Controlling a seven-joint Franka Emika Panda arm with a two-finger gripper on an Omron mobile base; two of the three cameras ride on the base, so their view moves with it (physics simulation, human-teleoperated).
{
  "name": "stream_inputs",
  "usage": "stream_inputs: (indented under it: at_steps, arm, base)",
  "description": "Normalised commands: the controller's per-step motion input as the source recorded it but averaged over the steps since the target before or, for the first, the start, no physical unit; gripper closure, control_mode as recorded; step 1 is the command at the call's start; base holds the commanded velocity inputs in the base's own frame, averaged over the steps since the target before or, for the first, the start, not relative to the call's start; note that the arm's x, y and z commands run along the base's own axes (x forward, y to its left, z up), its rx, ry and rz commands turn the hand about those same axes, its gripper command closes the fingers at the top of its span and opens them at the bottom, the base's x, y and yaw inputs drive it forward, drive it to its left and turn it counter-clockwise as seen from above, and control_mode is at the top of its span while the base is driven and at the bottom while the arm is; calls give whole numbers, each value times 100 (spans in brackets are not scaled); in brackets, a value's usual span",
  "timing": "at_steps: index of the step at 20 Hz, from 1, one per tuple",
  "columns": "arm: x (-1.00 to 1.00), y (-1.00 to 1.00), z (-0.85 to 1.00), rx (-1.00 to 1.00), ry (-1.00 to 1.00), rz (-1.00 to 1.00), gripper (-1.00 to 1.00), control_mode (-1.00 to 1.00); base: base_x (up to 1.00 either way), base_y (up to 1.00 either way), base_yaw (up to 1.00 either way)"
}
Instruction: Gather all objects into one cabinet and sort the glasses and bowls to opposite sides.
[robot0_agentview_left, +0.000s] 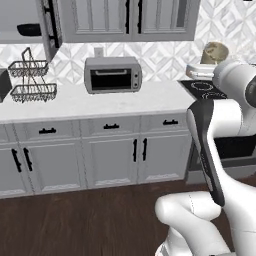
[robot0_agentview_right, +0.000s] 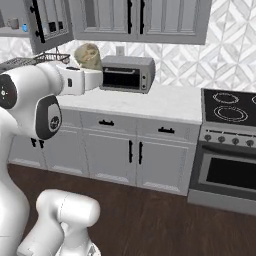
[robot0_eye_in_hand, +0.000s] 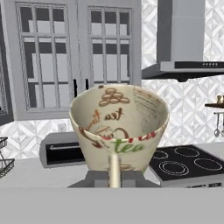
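While my claw (robot0_eye_in_hand: 114, 177) is clamped on the handle of the beige cup (robot0_eye_in_hand: 119, 127), I count just one cup up here, held high above the counter (robot0_agentview_left: 75, 102) in front of the toaster oven (robot0_agentview_right: 127, 73); its mouth tips toward my hand camera, long axis roughly upright; one black bowl (robot0_agentview_left: 28, 30) sits on the open cabinet's shelf (robot0_agentview_left: 20, 38) at far left; one blue bowl (robot0_agentview_right: 25, 28) and one grey-brown cup (robot0_agentview_right: 13, 23) sit there too.

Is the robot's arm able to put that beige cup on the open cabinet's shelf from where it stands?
Probably not yet. The gripper is shut on the beige cup, held high above the counter, but the open cabinet sits far left, so the base likely must drive closer.
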Motion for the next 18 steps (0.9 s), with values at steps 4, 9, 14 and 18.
stream_inputs:
  at_steps: [4,9,14,18]
  arm:
    - [0,0,0,0,0,0,100,100]
    - [0,0,0,0,0,0,100,100]
    - [0,0,0,0,0,0,100,100]
    - [0,0,0,0,0,0,100,100]
  base:
    - [-24,100,0]
    - [-28,100,0]
    - [-35,100,0]
    - [-34,100,0]
